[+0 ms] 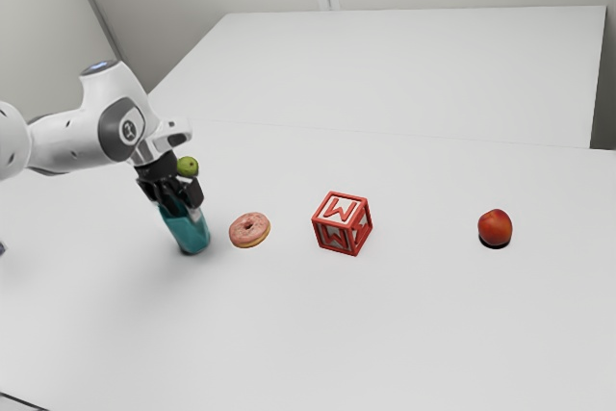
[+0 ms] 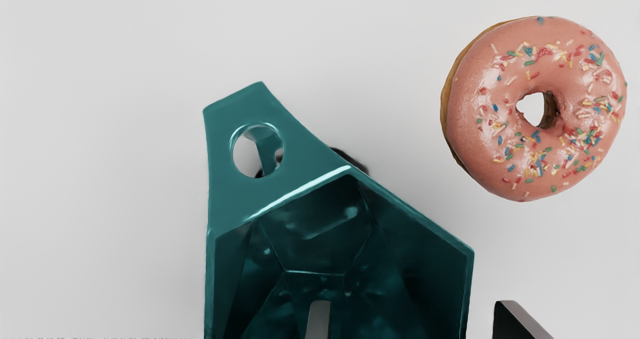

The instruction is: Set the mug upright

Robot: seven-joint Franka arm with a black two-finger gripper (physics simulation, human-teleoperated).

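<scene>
One finger of the parted gripper (image 2: 411, 304) reaches inside the mug (image 1: 192, 234), the other outside. Mouth up, the mug looks upright, just left of the donut (image 1: 249, 230) in the exterior view.

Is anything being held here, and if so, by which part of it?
Nothing is held. The gripper is open around one wall of the teal mug, one finger inside, the other outside, with space showing on both sides.

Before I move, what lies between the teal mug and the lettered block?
In the exterior view, the pink-frosted donut lies between the mug and the block.
</scene>
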